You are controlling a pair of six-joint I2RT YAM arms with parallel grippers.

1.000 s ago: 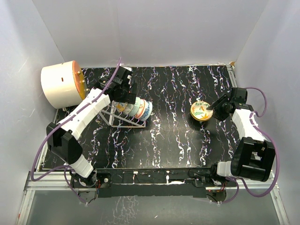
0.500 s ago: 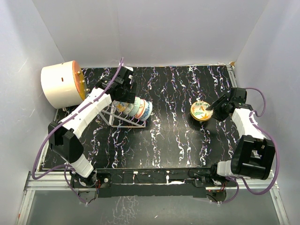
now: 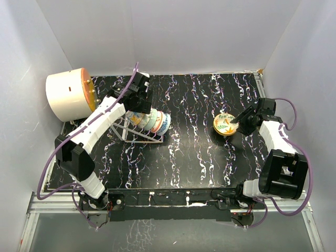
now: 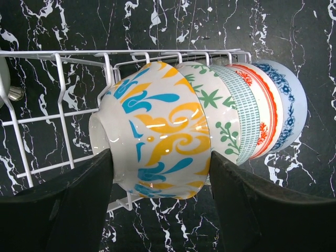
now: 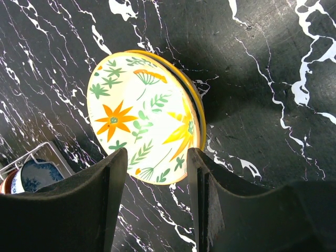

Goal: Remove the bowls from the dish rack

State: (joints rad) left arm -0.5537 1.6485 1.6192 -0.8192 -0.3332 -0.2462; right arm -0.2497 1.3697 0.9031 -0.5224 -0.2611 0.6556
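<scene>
The dish rack [image 3: 131, 134] [image 4: 58, 105] stands left of centre, with several bowls [image 3: 156, 122] on edge in a row. The nearest is a white bowl with yellow and teal scrolls [image 4: 157, 131]. Behind it come a green-leaf bowl [image 4: 219, 113], a teal-checked one [image 4: 239, 105], a red one [image 4: 262, 118] and a blue one [image 4: 290, 100]. My left gripper [image 3: 140, 106] [image 4: 160, 153] is shut on the yellow-and-teal bowl, a finger pressed to each side. A flower-painted bowl [image 3: 224, 125] [image 5: 142, 113] rests on the table at the right. My right gripper [image 3: 242, 122] [image 5: 157, 152] is open, its fingers straddling that bowl's near edge.
A large cream-and-orange cylinder [image 3: 68, 94] lies at the back left, close to the rack. White walls enclose the black marbled table [image 3: 189, 157] on three sides. The rack's corner [image 5: 44, 152] and the blue bowl [image 5: 32, 176] show at the lower left of the right wrist view.
My left gripper's fingers have closed in onto the yellow-and-teal bowl in the rack. The right arm has shifted only slightly and the flower bowl has stayed put.
</scene>
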